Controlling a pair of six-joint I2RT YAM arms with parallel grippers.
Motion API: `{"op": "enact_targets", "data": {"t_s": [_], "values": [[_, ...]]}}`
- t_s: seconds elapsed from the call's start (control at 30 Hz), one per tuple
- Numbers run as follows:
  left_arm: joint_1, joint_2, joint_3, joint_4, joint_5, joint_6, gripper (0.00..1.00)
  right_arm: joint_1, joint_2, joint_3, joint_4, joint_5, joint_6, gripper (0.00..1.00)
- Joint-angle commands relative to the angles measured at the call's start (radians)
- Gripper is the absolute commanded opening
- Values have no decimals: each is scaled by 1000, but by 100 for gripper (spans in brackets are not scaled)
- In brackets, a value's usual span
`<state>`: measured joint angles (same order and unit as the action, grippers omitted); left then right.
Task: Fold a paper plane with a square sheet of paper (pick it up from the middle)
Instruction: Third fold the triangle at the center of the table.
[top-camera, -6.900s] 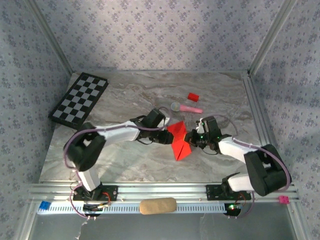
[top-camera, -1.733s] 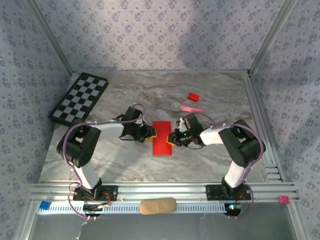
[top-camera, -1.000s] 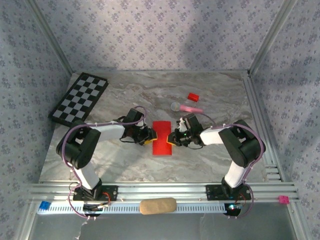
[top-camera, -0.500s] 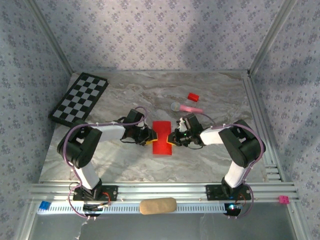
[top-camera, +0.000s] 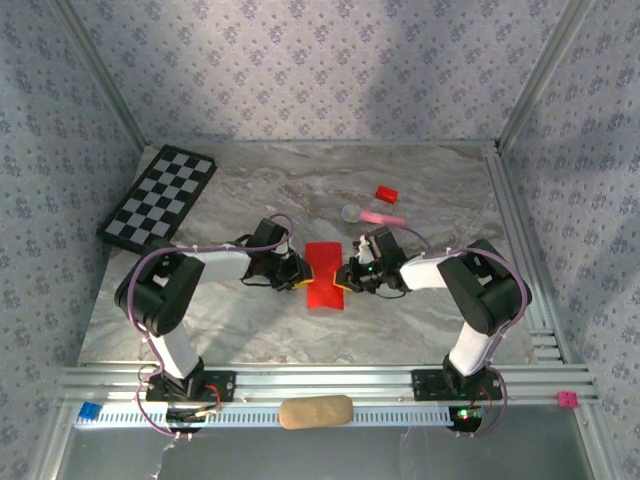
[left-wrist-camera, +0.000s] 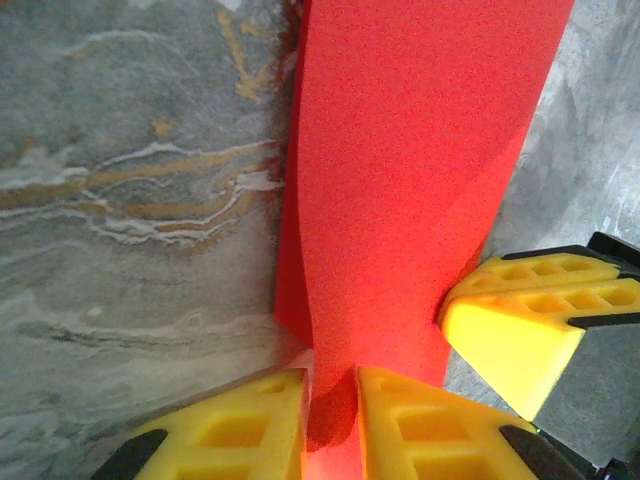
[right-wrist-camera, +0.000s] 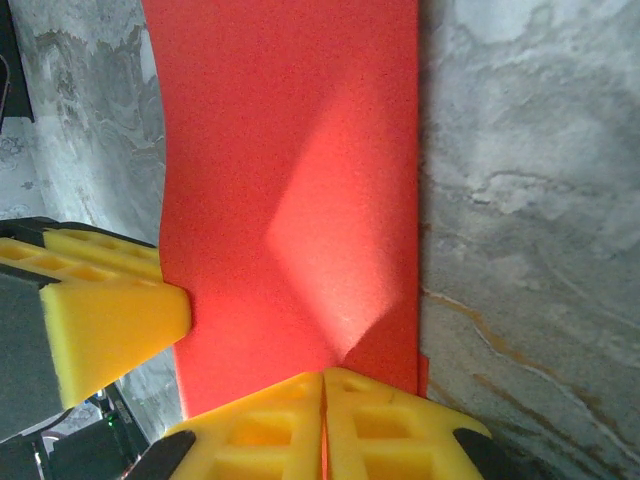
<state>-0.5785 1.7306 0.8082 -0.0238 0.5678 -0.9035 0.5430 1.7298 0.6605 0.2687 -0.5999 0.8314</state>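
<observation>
With the left gripper (left-wrist-camera: 330, 400) and right gripper (right-wrist-camera: 322, 395) at opposite edges of the square sheet of paper (top-camera: 323, 274) between them, uneven pulling could tear or skew it.

red paper (top-camera: 322, 273), black-white checkerboard (top-camera: 158, 196), marbled table (top-camera: 250, 320)

You have two pincers — left pincer (top-camera: 302, 279) and right pincer (top-camera: 342, 279) — with one folded red paper sheet (top-camera: 323, 275) between them. Beyond the right pincer: one small red block (top-camera: 386, 193), one pink stick (top-camera: 372, 215). Beyond the left — one checkerboard (top-camera: 159, 196).
</observation>
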Motion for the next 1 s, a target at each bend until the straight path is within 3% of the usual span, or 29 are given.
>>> {"op": "enact_targets", "data": {"t_s": [0.0,0.23,0.5,0.97], "values": [[-5,-12,-3,-5,-6,-3,22,-6,2,-3,-93,58,-8,11],[-4,-33,-20,24,-4,-14,28,-5,-1,2,-105,62,-12,12],[-5,-36,-31,62,1,-31,28,-3,1,3,-103,62,-13,12],[-4,-76,-34,13,-48,-83,8,9,-58,24,-122,61,-67,19]]}}
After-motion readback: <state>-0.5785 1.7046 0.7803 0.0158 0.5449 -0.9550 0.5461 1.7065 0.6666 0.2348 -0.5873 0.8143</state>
